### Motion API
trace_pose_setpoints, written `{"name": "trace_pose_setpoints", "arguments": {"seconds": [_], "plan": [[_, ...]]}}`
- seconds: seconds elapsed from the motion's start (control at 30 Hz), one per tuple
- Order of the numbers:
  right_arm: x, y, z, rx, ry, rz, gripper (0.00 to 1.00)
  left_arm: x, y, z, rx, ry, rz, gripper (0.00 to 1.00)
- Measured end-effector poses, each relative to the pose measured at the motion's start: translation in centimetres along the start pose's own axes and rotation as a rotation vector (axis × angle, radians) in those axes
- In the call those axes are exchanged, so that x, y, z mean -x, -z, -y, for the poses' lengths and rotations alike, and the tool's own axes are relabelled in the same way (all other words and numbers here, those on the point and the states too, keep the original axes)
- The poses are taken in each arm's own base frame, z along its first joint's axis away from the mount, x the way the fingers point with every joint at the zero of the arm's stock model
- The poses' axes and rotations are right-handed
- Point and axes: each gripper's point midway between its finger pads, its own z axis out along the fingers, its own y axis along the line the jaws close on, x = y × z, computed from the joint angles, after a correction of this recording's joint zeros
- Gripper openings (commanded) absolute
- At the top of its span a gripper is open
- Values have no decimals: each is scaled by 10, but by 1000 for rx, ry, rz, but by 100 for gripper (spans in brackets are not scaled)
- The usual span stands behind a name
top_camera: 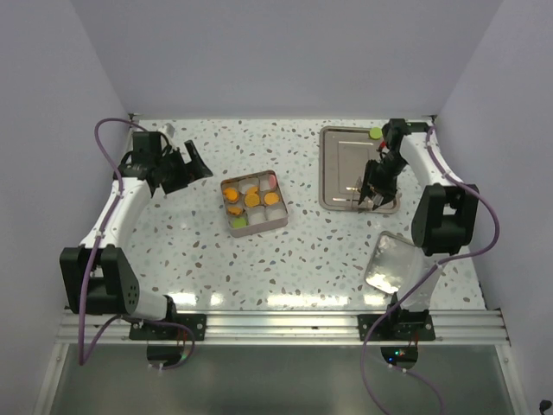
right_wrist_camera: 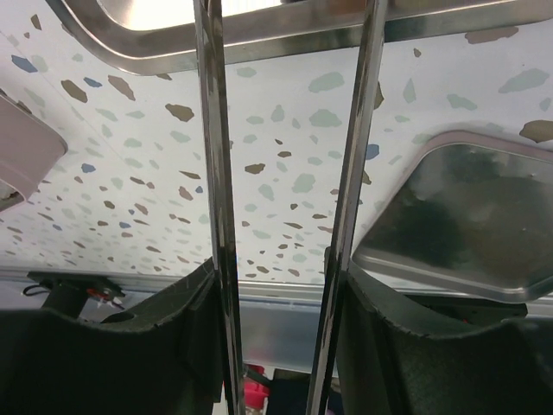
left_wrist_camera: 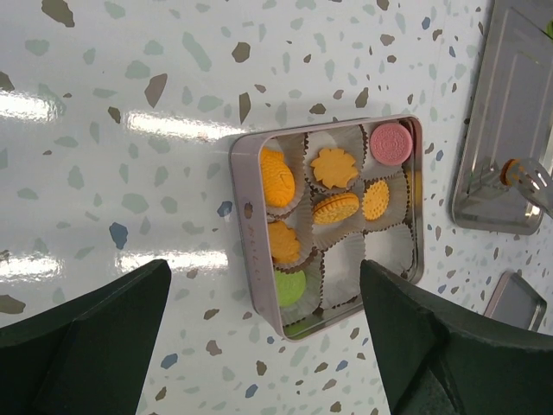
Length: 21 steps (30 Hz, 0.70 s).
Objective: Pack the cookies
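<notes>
We judge the cookies (left_wrist_camera: 335, 208) light, rigid, brittle; grip edges. Left pincer (left_wrist_camera: 268, 333) spread; right pincer (right_wrist_camera: 281, 216) pinches tongs (right_wrist_camera: 216, 190).

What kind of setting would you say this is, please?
Probably a lab test cell: a speckled table boxed in by plain white walls, with two arms bolted to a metal rail and toy cookies in a tin.

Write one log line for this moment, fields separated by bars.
left claw: open, above square pink tin | right claw: over flat metal tray | round green cookie: at tray's edge
</notes>
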Motion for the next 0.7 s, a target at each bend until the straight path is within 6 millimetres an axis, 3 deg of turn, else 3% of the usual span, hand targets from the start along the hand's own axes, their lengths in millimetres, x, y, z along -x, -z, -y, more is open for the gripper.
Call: {"name": "trace_pose_setpoints", "arguments": {"seconds": [0.7], "plan": [[0,-11,0,2,0,-42,44,1,-1,-1,6,-2,2,96]]}}
